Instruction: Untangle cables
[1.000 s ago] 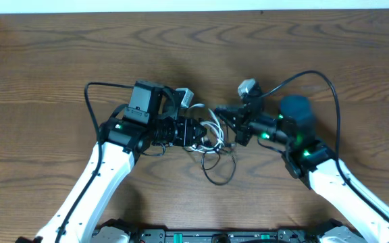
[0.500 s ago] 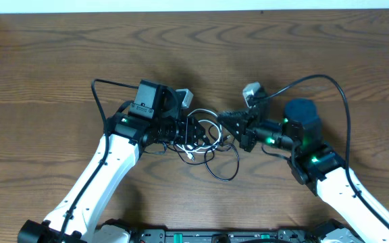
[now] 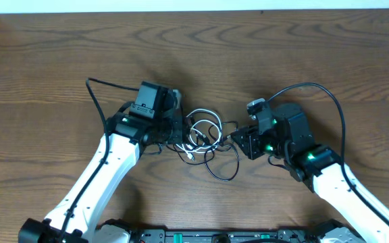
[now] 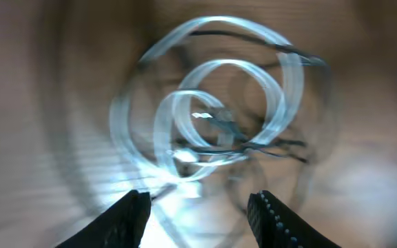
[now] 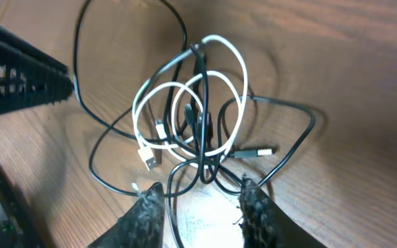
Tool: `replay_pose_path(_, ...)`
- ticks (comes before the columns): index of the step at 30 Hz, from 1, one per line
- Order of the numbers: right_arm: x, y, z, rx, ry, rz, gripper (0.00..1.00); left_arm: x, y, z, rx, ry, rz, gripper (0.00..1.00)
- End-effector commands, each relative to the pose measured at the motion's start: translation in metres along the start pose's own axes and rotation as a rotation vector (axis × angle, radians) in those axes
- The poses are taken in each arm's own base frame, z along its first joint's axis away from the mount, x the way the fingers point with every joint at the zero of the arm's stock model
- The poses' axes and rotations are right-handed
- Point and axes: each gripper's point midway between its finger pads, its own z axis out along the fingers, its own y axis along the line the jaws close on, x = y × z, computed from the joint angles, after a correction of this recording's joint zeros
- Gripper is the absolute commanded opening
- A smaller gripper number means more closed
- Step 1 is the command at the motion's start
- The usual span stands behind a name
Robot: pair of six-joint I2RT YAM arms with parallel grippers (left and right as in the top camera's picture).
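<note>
Jaws of the left gripper (image 4: 198, 210) stand spread with nothing between them; the right gripper (image 5: 200, 207) is likewise parted, nothing in its gap. Each should, I judge, pinch a single cord, white cable (image 4: 291, 79) left and black cable (image 5: 202, 127) right, then draw apart slowly. The cables (image 3: 211, 142) lie knotted on the table (image 3: 302, 54), just ahead of both grippers.

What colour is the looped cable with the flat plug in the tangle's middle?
White; the right wrist view shows the white cable clearest.
</note>
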Motion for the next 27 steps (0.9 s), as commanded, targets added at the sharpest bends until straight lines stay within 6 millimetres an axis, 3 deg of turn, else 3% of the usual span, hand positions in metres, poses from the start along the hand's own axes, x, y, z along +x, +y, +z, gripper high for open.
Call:
replay_pose_path(1, 0.013, 0.002, 0.015, -0.024, 0.065, -0.009, 0.35, -0.004, 0.052, 0.002, -0.291, -0.051, -0.162, 0.50)
replay_pose_path(8, 0.022, 0.008, 0.051, -0.070, 0.095, -0.047, 0.38, 0.005, 0.069, 0.029, -0.361, 0.028, -0.191, 0.51)
replay_pose_path(15, 0.032, -0.005, 0.085, -0.071, 0.113, -0.048, 0.32, 0.009, 0.073, 0.056, -0.360, 0.080, -0.198, 0.48)
replay_pose_path(19, 0.041, -0.009, 0.095, -0.077, 0.140, 0.006, 0.08, 0.011, 0.075, 0.058, -0.366, 0.092, -0.199, 0.10)
replay_pose_path(20, 0.041, -0.005, 0.095, -0.105, 0.143, 0.014, 0.01, 0.011, 0.075, 0.058, -0.367, 0.094, -0.200, 0.08)
replay_pose_path(22, 0.033, 0.013, 0.090, -0.209, 0.127, 0.000, 0.01, 0.013, 0.075, 0.058, -0.370, 0.100, -0.200, 0.08)
replay_pose_path(24, 0.016, 0.038, 0.078, -0.358, 0.077, -0.039, 0.01, 0.015, 0.076, 0.057, -0.374, 0.108, -0.201, 0.08)
replay_pose_path(27, -0.027, 0.069, 0.040, -0.570, -0.050, -0.076, 0.01, 0.018, 0.077, 0.056, -0.380, 0.121, -0.202, 0.08)
